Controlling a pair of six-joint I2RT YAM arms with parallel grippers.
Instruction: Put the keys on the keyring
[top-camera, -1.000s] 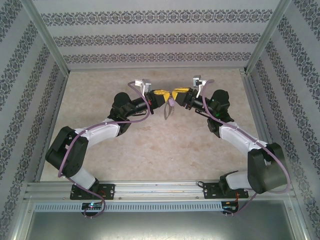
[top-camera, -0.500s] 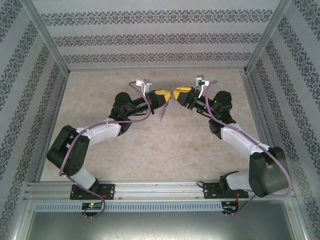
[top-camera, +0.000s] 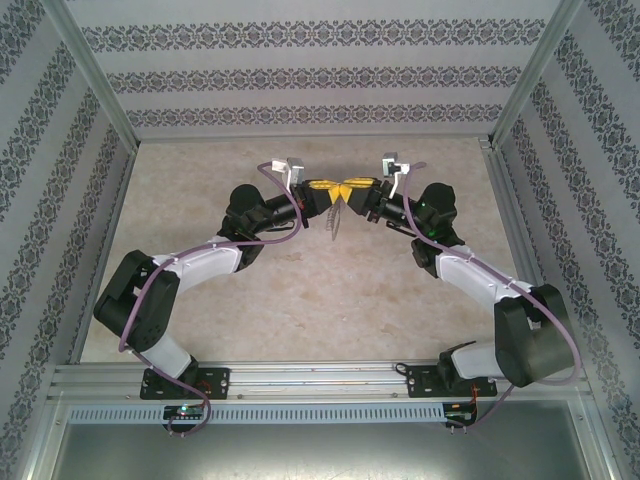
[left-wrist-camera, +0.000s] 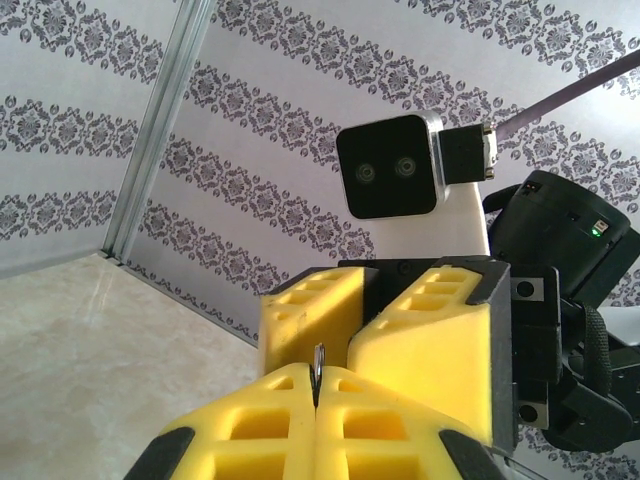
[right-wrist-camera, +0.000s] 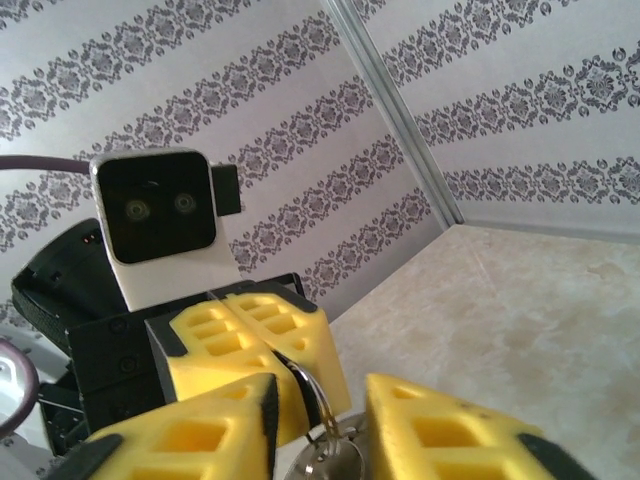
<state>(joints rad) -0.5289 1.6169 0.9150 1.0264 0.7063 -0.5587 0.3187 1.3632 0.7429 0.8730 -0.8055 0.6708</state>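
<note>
Grippers meet tip to tip above the middle of the table (top-camera: 300, 290), at its far half.

Left gripper (left-wrist-camera: 315, 398): I see the yellow pads pressed fully together. A thin grey metal sliver (left-wrist-camera: 317, 362) stands up out of the seam between them, so it is clamped on something flat and narrow. From the right wrist camera a fine wire loop runs out of those same closed pads, which I read as the keyring.

Keyring (top-camera: 337, 216): in the top view it hangs as a pale, slim shape just below the two sets of fingertips, clear of the table.

Right gripper (right-wrist-camera: 320, 418): its pads stand apart with a modest gap. A round silvery piece (right-wrist-camera: 325, 458) sits in that gap at the lower edge of the right wrist view, joined to the wire loop. It nearly fills the space between the pads, but I cannot tell whether they touch it or grip it. I also cannot tell whether the piece is a key or part of the ring; its shape is not fully in view.

The right pads sit just beyond the left ones, almost touching them.
</note>
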